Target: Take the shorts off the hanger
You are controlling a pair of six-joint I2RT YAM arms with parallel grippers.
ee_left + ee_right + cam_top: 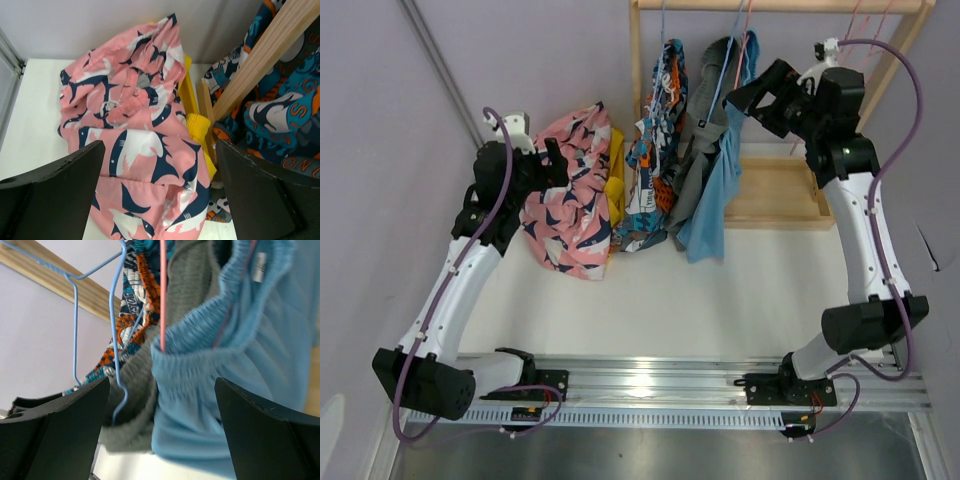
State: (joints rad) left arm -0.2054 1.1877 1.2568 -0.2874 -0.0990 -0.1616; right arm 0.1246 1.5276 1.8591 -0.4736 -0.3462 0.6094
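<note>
At the near edge of the white table (700,300), a metal rail (650,385) carries the bases of two robot arms. The left arm reaches forward along the left side. The left gripper (560,165) has its two black fingers (55,195) spread wide apart, clamped on nothing, and it sits at the upper left edge of the pink shorts (570,210). These shorts, printed with navy and white sharks, lie in a crumpled heap on the table, off any hanger. In the left wrist view the heap lies just beyond the parted fingers.

Touching the heap's right side are the yellow shorts (615,185), pressed against a wooden rack post (265,55); I cannot tell whether they hang or lie.

Farther back stands the wooden rack (775,195), with three pairs hanging close together. From left to right they are the blue, orange and white printed shorts (655,150), the grey shorts (705,130) and the light blue shorts (715,200), whose lower edge reaches the table.

The right arm rises along the right side. The right gripper (745,100) is up near the rack's top bar (780,5), its fingers also wide apart and gripping nothing. In its wrist view the gathered waistband of the light blue shorts lies just ahead on a pink wire hanger (162,295), with a blue wire hanger (117,340) beside it.
</note>
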